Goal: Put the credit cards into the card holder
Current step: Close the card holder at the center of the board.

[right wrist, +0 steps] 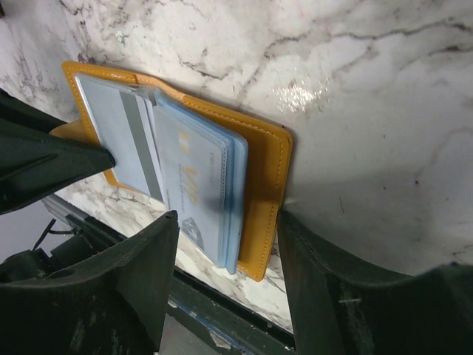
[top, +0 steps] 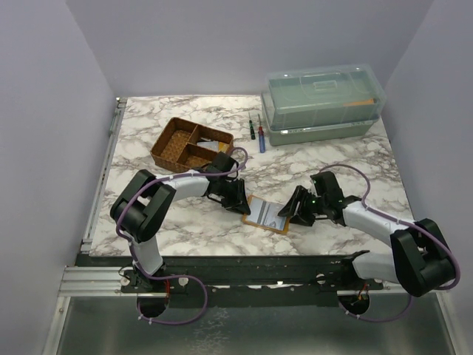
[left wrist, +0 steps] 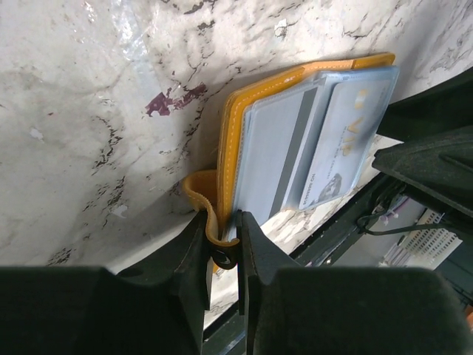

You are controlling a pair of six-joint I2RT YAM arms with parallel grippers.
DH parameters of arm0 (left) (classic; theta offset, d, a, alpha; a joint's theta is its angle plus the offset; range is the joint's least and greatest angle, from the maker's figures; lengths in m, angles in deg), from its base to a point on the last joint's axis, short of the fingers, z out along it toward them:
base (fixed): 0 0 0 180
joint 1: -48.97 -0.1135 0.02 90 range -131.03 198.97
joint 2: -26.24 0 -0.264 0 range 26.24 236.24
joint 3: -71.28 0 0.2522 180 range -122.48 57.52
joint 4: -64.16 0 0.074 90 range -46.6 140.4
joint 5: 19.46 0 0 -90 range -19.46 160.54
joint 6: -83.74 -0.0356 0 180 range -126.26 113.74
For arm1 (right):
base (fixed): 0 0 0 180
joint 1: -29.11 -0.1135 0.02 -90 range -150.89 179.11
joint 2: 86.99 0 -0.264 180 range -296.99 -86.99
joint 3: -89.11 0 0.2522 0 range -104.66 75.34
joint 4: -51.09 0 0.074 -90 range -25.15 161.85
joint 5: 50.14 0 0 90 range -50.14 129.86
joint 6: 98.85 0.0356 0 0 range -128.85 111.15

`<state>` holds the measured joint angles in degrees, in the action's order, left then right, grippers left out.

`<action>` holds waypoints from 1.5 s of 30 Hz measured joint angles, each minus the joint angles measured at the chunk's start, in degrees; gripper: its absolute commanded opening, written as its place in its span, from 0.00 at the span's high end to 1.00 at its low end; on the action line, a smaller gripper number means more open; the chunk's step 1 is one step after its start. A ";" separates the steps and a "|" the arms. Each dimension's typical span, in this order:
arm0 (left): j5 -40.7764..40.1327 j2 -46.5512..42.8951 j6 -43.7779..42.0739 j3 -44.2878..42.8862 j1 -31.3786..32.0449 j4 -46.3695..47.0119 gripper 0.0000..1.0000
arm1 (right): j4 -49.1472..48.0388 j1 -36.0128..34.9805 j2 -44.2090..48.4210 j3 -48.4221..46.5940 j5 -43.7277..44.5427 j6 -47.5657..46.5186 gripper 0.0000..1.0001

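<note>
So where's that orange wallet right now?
In the overhead view the orange wallet lies open on the table, front centre, between the left gripper and right gripper.

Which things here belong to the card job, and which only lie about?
Job: open mustard-orange bifold card holder; pale grey plastic cards in it; left gripper, pinching its strap; right gripper, open at its edge.
Lying about: brown compartment tray; clear lidded plastic box; blue pen-like stick.

Card holder (right wrist: 267, 159): matt, leather-like cover with stitched edge, glossy clear plastic sleeves. Credit cards (right wrist: 196, 185): smooth plastic. Bench (right wrist: 355, 89): polished marble-pattern surface. Left claw (left wrist: 223, 231): matt black plastic.
</note>
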<state>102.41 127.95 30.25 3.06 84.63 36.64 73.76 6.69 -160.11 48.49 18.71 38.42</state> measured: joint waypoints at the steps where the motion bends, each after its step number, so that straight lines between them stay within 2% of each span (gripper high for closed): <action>1: 0.13 0.00 0.31 0.17 -0.02 0.44 0.83 | 0.04 0.00 0.52 0.48 -0.17 0.39 0.40; 9: 1.22 0.28 1.51 1.05 0.04 2.67 0.84 | 4.02 -0.57 5.70 3.19 0.57 3.13 0.39; 25: 1.75 0.48 2.49 2.12 -0.09 4.52 0.85 | 4.31 -3.91 8.00 4.96 0.17 7.21 0.35; 34: 2.47 0.68 3.45 2.40 -0.85 5.05 0.85 | -1.01 -3.91 4.31 4.76 -2.25 10.62 0.33; 45: 4.26 2.14 7.37 3.10 -1.16 9.38 0.87 | -3.30 -4.15 2.86 3.23 -0.11 10.78 0.32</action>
<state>106.68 130.10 37.62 6.17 83.47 46.02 70.46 2.54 -157.25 51.73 18.60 49.19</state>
